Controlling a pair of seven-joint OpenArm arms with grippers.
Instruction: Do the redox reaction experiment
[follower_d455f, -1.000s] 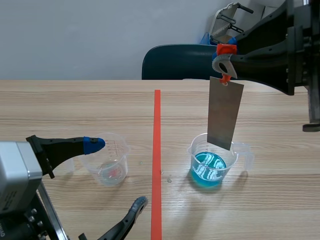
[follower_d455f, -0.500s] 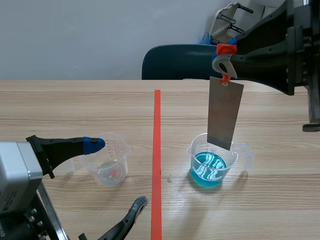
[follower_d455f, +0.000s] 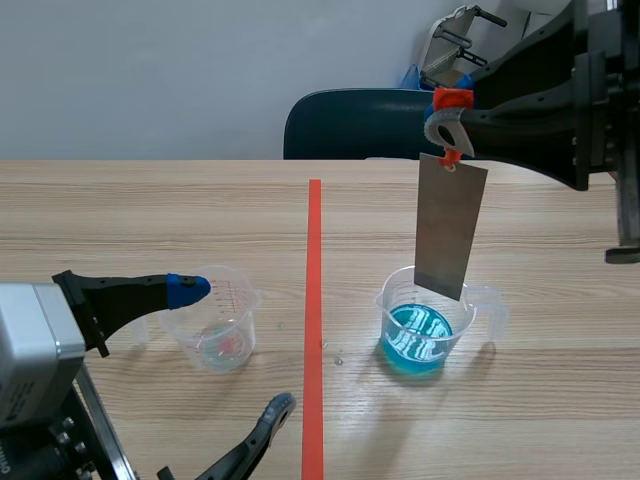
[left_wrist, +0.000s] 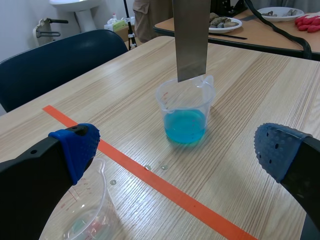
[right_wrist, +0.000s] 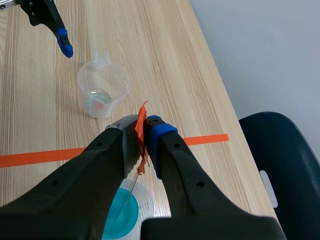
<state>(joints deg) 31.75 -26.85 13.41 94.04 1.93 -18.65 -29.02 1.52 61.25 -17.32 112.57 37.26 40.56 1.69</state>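
Scene view: hangs metal strip (follower_d455f: 450, 225) from clenched right gripper (follower_d455f: 448, 115), over blue-liquid beaker (follower_d455f: 388, 305), apparently for dipping; parks left gripper (follower_d455f: 235, 348) splayed, empty, beside clear beaker (follower_d455f: 243, 300).

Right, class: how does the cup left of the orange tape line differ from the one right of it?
The left cup is almost empty, with only a reddish trace at its bottom; the right cup holds blue liquid. A metal strip, held by the right gripper, hangs over the right cup; nothing hangs over the left cup. Both are clear plastic, upright.
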